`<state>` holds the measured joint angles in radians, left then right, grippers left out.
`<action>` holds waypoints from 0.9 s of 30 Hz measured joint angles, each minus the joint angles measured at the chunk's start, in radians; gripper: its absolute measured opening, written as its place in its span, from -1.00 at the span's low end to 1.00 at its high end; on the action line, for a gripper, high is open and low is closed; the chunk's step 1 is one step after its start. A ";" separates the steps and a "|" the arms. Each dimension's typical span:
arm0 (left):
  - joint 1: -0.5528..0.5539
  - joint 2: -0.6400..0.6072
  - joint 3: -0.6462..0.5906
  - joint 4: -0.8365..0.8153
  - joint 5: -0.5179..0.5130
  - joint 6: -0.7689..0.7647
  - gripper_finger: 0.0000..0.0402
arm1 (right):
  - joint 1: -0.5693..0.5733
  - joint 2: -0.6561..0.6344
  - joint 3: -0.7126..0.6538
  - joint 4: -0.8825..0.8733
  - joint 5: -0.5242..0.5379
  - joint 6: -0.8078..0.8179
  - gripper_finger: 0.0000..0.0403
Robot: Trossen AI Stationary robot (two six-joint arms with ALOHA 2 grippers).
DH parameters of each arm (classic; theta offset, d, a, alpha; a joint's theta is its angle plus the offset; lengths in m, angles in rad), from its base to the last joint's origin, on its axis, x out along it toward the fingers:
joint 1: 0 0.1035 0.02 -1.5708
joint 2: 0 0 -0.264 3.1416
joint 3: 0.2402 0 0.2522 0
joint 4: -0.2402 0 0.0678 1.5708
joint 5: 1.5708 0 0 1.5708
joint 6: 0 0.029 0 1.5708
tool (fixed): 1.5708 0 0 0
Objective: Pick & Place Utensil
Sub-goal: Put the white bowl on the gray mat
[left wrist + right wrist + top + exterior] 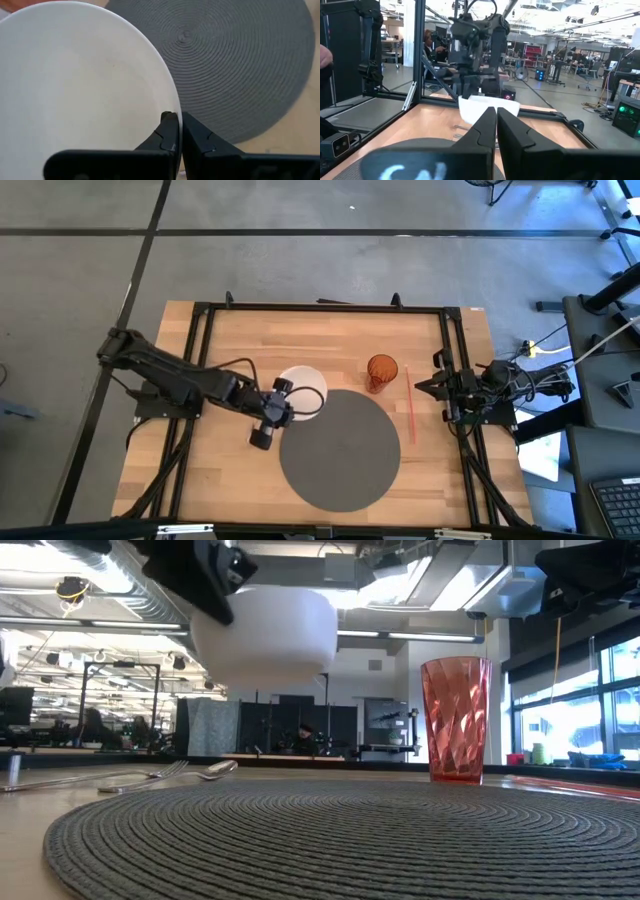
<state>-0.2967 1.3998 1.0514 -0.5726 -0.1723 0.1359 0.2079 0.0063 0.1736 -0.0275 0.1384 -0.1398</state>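
Your left gripper (pixel 287 402) is pinching the rim of the white bowl (pixel 305 391) and holding it up off the table, right at the far-left edge of the round grey mat (pixel 338 448). In the low view the bowl (pixel 265 635) hangs clear above the mat (pixel 330 835) with open air under it. The left wrist view shows both fingers (pixel 172 135) clamped on the bowl's (pixel 75 85) edge, one inside and one outside, with the mat (pixel 235 60) below. The utensils you actually want, a fork (pixel 150 775) and a spoon (pixel 215 771), lie flat on the wood past the mat's far-left side in the low view; from the high view you can't really pick them out since the bowl and arm cover that spot. The orange cup (pixel 381 372) stands upright just off the mat's far-right edge, and a thin red stick (pixel 410 409) lies on the table to the right of the mat. Your right gripper (pixel 422 387) is parked at the table's right edge, fingers (pixel 487 127) pressed together with nothing between them, pointing toward the bowl (pixel 487 107).
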 joint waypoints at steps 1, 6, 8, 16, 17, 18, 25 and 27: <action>-0.004 0.003 -0.008 0.007 -0.002 0.002 -0.98 | 0.000 0.000 0.000 0.000 0.000 0.000 -0.92; -0.021 0.017 -0.013 0.064 -0.142 -0.016 -0.98 | 0.000 0.000 0.000 0.000 0.001 -0.003 -0.92; -0.031 0.019 -0.013 0.079 -0.197 -0.033 -0.98 | 0.000 0.000 0.000 0.000 0.003 -0.004 -0.92; -0.036 0.125 0.035 0.119 -0.116 -0.086 -0.98 | 0.000 0.000 0.000 0.000 0.061 -0.004 -0.92; -0.036 0.148 0.052 0.113 -0.115 -0.086 -0.98 | 0.000 0.000 0.000 0.000 0.062 -0.004 -0.92; -0.036 0.170 0.072 0.100 -0.111 -0.080 -0.98 | 0.000 0.000 0.000 0.000 0.062 -0.004 -0.92; -0.036 0.327 0.226 0.045 0.015 -0.026 -0.98 | 0.000 0.000 0.000 -0.003 0.061 -0.003 -0.92; -0.036 0.372 0.274 0.041 0.045 -0.009 -0.98 | 0.000 0.000 0.000 -0.004 0.061 -0.003 -0.92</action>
<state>-0.3327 1.7722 1.3254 -0.5319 -0.1269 0.1271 0.2079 0.0063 0.1738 -0.0311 0.1995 -0.1431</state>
